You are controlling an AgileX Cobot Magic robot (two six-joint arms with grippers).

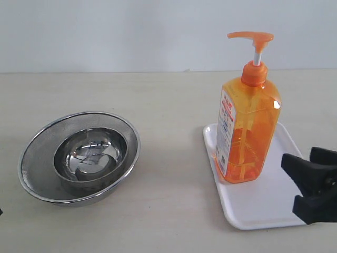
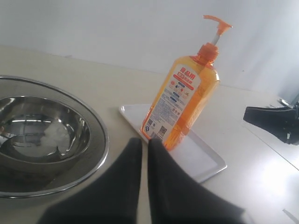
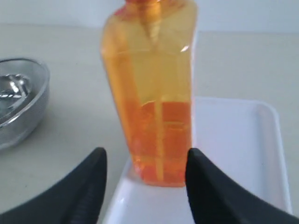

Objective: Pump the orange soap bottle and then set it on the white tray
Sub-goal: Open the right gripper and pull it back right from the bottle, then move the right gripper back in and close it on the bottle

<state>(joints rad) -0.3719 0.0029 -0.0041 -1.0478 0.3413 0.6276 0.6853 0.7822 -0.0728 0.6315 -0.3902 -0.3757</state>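
- The orange soap bottle point(image 1: 247, 132) is seen upright on the white tray point(image 1: 263, 211), towards the tray's left half, with its white and red label turned to the left of the exterior view.
- The pump head point(image 1: 251, 37) is seen raised on its white stem; whether it has been pressed cannot be told.
- The right gripper point(image 1: 288, 184) is held low at the tray's right edge, its black fingers spread wide and aimed at the bottle's lower body. In the right wrist view the bottle is framed between the fingers but is not touched.
- The left gripper point(image 2: 145, 141) is shown over the beige table point(image 1: 168, 100), in front of the tray and the nested steel bowls point(image 1: 26, 153), apart from the bottle. Its fingers are drawn almost together, with only a thin slit between them, and nothing is pinched.
- The placing step is judged not yet complete, since the right gripper is still reaching in to grip the bottle.
- If the pump is judged done, the right arm is best brought straight in, so the tall bottle is not tipped.
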